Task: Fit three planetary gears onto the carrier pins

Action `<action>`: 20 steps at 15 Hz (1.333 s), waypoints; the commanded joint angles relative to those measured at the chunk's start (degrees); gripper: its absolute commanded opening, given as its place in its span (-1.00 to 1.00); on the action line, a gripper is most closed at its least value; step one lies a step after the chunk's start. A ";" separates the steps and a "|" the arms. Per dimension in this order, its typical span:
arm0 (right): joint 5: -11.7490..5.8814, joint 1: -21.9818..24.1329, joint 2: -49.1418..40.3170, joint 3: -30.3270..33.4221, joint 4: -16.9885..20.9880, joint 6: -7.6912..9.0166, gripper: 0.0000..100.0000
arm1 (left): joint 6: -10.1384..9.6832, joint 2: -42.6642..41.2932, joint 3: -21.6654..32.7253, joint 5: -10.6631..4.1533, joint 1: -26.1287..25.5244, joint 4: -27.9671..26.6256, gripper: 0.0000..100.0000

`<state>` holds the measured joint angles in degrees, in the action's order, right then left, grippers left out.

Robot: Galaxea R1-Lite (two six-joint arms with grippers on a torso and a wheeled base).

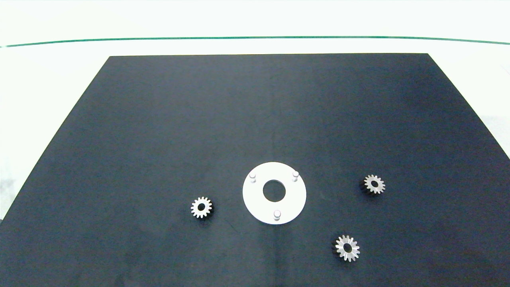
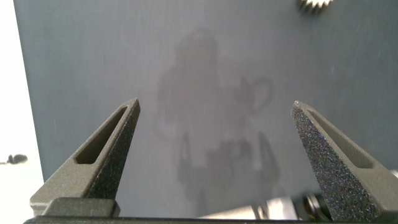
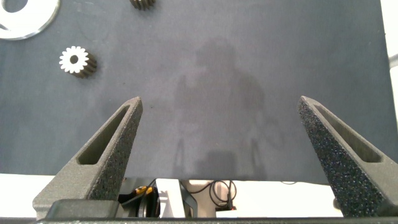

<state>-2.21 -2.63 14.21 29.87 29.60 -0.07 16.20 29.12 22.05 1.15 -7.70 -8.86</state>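
No readable text, label or number on anything

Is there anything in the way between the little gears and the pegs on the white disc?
Nothing visible. The three planetary gears lie flat on bare dark mat around the white disc, and all three carrier pins stand empty.

The right tool [image 3: 217, 106], fingers spread, hovers over the mat [image 3: 217, 62] near a gear [image 3: 76, 60].
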 commanded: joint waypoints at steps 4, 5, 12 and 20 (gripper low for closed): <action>0.10 -0.18 1.78 1.77 0.46 0.60 1.00 | 5.77 31.26 8.62 -9.93 -28.51 14.31 1.00; 0.10 -0.09 1.78 1.77 0.46 0.86 1.00 | 4.98 34.69 8.71 -11.34 -32.02 14.40 1.00; 0.54 -0.18 2.75 1.25 0.46 2.36 1.00 | 0.59 47.52 13.37 -13.19 -37.47 17.56 1.00; 0.54 -0.18 2.31 1.33 0.64 2.36 1.00 | 1.55 54.11 14.77 -14.07 -32.81 21.96 1.00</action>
<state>-1.65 -2.78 16.73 31.17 30.06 2.23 17.60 81.73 36.82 -12.84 -41.31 12.84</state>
